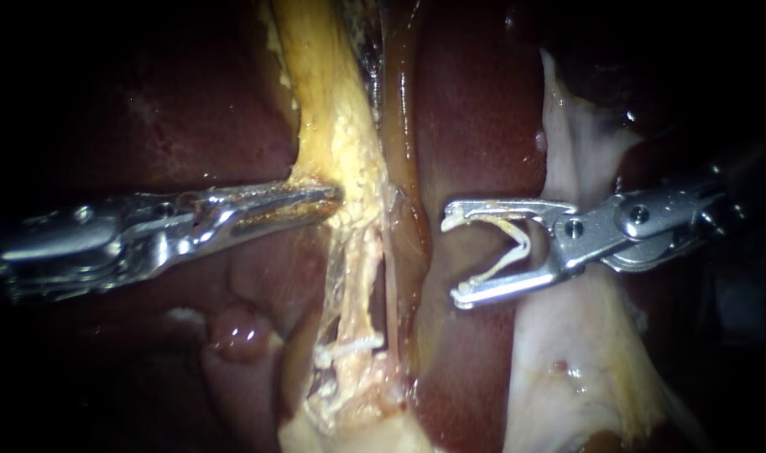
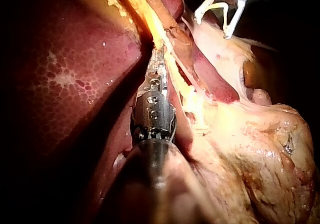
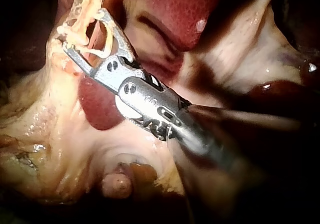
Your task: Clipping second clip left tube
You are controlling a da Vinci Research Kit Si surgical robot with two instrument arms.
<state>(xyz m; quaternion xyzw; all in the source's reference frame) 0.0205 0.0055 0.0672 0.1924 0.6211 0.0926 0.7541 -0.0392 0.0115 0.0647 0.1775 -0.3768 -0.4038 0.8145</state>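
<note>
The left tube [image 1: 362, 268] is a pale thin strand running down from yellow fatty tissue [image 1: 341, 126]; a white clip [image 1: 349, 346] sits across its lower part. My left instrument [image 1: 325, 198] comes in from the left, its jaws shut on the edge of that yellow tissue, as the left wrist view also shows for the left instrument [image 2: 158, 56]. My right instrument [image 1: 451, 256] stands just right of the tubes, apart from them. Its jaws are spread wide, carrying an open white clip [image 1: 510, 248] whose legs line both jaws. The right wrist view shows the right instrument [image 3: 84, 28] and its clip [image 3: 91, 50] near the strand.
A brown-orange right tube [image 1: 406, 151] runs beside the left one. Dark red liver [image 1: 483, 109] lies behind. Pale tissue [image 1: 567, 361] spreads under my right instrument's shaft. A small reddish nodule [image 1: 240, 331] sits below my left instrument.
</note>
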